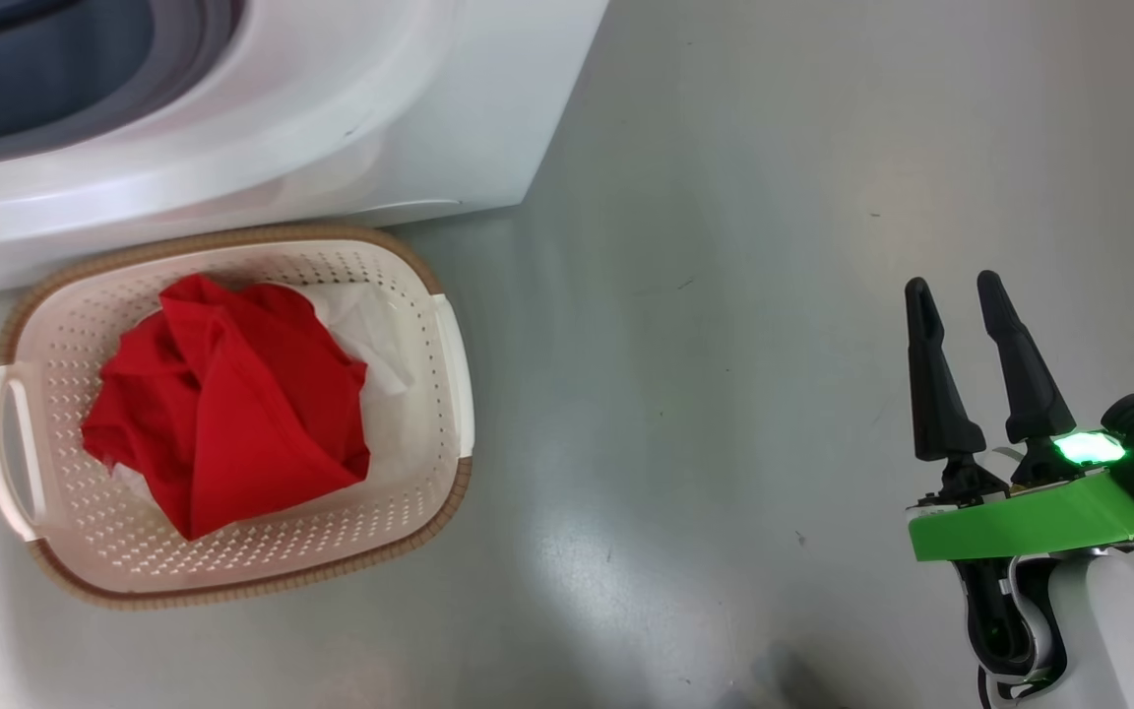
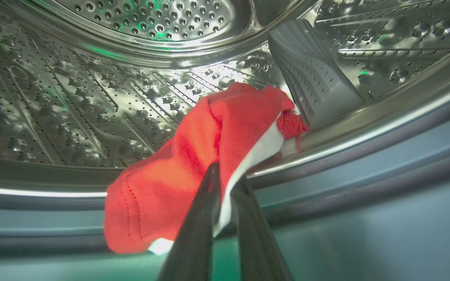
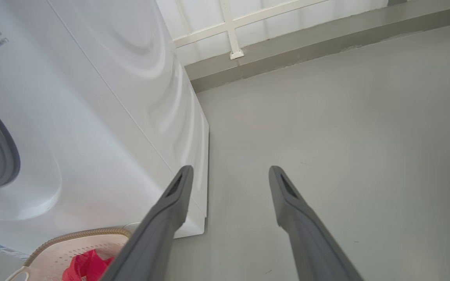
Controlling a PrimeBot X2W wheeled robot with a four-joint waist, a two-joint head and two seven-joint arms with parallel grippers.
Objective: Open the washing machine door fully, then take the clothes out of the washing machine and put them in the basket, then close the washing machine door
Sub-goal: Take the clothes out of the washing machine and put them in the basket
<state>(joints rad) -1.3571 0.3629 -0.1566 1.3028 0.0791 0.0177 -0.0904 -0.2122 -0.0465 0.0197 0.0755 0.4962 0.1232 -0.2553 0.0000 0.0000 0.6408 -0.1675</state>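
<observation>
Machine (image 1: 380, 118) takes the upper left of the head view, white, its mouth open, with bare grey floor (image 1: 724, 345) spreading to the right. Inside, in the left wrist view, the steel drum (image 2: 92, 109) curves round, its lip running above the grey seal (image 2: 385, 156). On the floor just in front of the machine sits the basket (image 1: 262, 234), its long axis running left to right in the head view, with red and white clothes (image 1: 222, 414) heaped in its middle. One red garment (image 2: 178, 168) with a white panel lies in the drum, and the coming move turns on it. It stretches away from the left gripper (image 2: 227, 175) roughly along the fingers' own line, its near end hanging over the lip toward the camera and its far end lying against the foot of the grey paddle (image 2: 315, 78). The left gripper's fingers are drawn nearly together with a fold of the white panel pinched between them, so it has hold of the garment near its middle. The left arm is the one at the work. The right gripper (image 1: 953, 286) hangs well apart over the floor at the right, fingers spread wide and holding nothing. The next step looks to be drawing the garment back over the lip and down to the basket. The far end may catch at the paddle or drag on the seal, and the pinch takes only a thin fold, which may slip.
</observation>
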